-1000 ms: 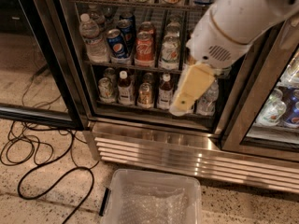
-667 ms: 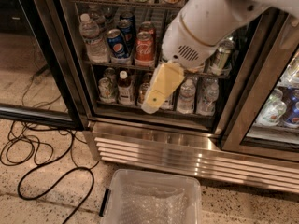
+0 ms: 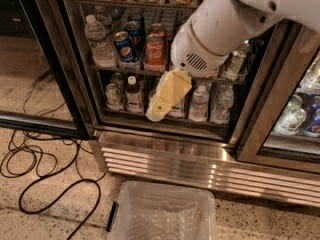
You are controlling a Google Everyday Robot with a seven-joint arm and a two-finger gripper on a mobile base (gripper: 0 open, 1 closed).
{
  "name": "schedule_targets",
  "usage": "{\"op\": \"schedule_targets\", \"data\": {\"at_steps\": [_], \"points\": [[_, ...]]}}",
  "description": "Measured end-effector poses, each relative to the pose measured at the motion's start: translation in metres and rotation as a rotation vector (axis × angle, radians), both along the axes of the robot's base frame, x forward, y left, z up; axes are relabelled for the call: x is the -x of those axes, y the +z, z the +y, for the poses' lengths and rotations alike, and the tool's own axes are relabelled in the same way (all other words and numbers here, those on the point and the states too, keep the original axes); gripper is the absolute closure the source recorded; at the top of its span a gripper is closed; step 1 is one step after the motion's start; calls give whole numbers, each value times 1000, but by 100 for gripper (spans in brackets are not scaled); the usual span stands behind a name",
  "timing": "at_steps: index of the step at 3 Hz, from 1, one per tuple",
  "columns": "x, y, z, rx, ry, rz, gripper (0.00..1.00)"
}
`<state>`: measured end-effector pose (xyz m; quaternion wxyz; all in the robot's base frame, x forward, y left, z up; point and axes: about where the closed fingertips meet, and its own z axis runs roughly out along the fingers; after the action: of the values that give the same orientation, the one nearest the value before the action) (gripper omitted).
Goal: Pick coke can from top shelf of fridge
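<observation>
Red coke can (image 3: 154, 51) — gripper (image 3: 159, 106) below, slightly right

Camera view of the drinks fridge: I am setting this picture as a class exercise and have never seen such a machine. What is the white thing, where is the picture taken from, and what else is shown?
The big white shape is a robot arm on a mobile base. The yellowish part at its end is its gripper, hanging in front of the lower bottles. A single camera looks down at the fridge; where it is mounted is not known. The coke can stands inside beside blue Pepsi cans, and the gripper does not hold it. On the floor are a clear plastic bin and black cables.
</observation>
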<state>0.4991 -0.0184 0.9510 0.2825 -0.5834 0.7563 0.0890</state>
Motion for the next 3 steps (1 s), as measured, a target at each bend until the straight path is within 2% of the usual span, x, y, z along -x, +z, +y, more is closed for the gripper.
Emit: {"op": "schedule_targets", "data": {"at_steps": [1,2,3], "points": [[-21,-8,40,-45,-51,-65,0],[-58,-7,80,-104,-125,-104,0],[-58,-7,80,-104,-125,-105,0]]}}
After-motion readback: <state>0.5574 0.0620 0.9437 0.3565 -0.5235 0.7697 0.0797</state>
